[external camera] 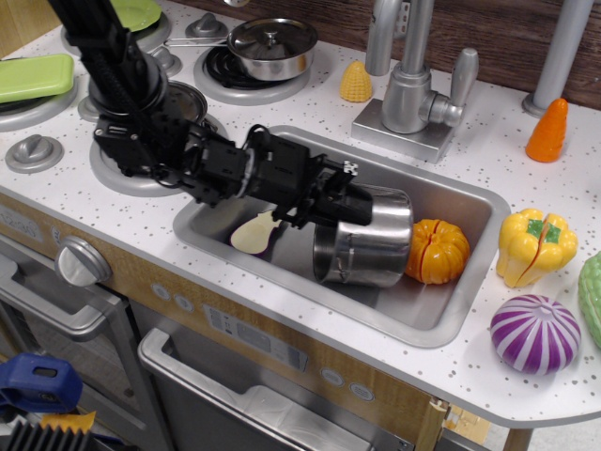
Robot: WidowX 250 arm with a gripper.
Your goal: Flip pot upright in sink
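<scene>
The pot [366, 240] lies in the middle of the sink [441, 324], at the centre of the frame, tilted on its side. Its right wall touches, or nearly touches, the pumpkin [439, 251]. Whether the end facing the lower left is the open mouth or the base cannot be told from this view.

The hand [362, 209] reaches in from the left and sits at the pot's upper left edge. Its fingers are dark and crowd against the steel, so the gap between them does not show. It appears to have the rim or wall pinched, since the pot sits lifted at a slant, but that cannot be told for sure.

The pot is polished steel, so it should be stiff and hard, with no give under a pinch. It is probably light, being thin-walled and empty. The smooth curved wall is likely slippery, and a grip across the round body would tend to slide off. The rim is the better place to hold, one finger inside and one outside, because the thin edge fits a narrow grip. No loop handle shows clearly here.

Turning it upright calls for swinging the rim upward while the base pivots on the sink floor. The pumpkin may block the pot as it rolls right, and the pale eggplant slice [255, 232] lies at lower left, clear of it.
</scene>
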